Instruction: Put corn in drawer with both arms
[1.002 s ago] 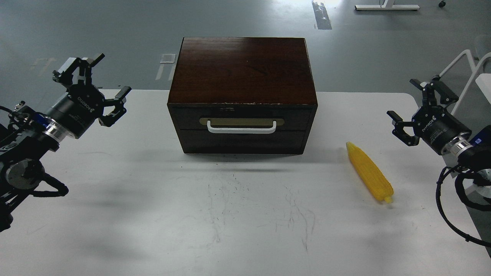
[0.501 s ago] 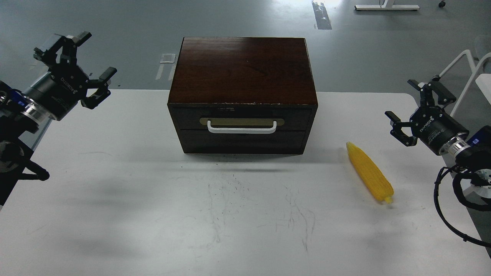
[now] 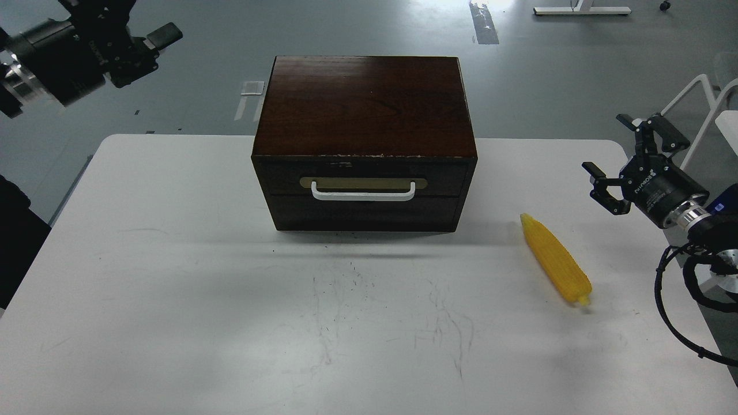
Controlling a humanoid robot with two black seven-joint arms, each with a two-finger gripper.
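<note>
Floor: you are looking at a grey floor [image 3: 190, 63] with a pale patch [image 3: 252, 87] and a dark strip [image 3: 484, 23].
Table: a white table [image 3: 173, 276] is showing faint scuff marks [image 3: 392, 311].
Furniture: a white frame [image 3: 581, 9] is sitting far back; white tubing [image 3: 700, 109] is standing at your right.
Light: glare is brightening the floor's top edge.

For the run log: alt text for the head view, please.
A closed dark wood drawer box sits mid-table; a yellow corn lies on the white table to its right. The right tool hangs open beyond the corn, the left tool high at top left.
</note>
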